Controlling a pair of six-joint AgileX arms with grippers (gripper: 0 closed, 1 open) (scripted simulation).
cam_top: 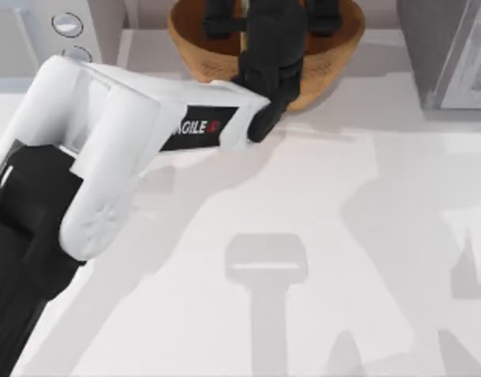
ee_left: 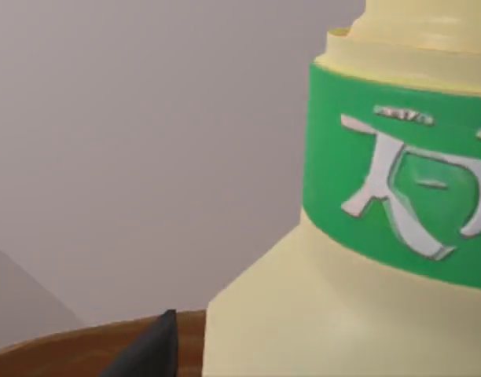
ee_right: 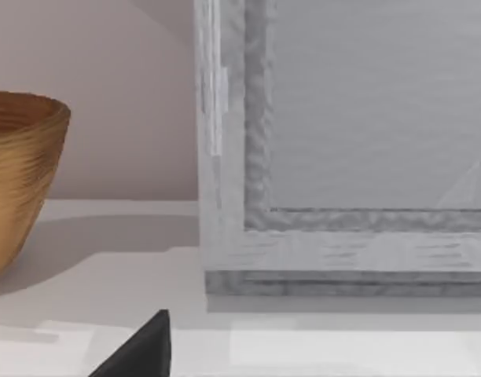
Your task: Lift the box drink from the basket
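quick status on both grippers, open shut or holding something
Left gripper: reaching into the basket, right beside a pale yellow container with a green label; grip cannot be told.
Right gripper: low over the table; cannot be told.

Left arm [cam_top: 123, 133] crowding basket [cam_top: 335, 59], grey framed box [cam_top: 449, 51] beside, open table [cam_top: 343, 259] in front

basket [cam_top: 335, 67]: at the table's [cam_top: 343, 236] far edge, about the middle
left gripper [cam_top: 266, 20]: over the basket, reaching in from the left
box drink [ee_left: 366, 259]: just beside the left gripper, above the basket rim
white box with knobs [cam_top: 56, 31]: far left corner
framed cabinet [cam_top: 453, 51]: far right, right of the basket
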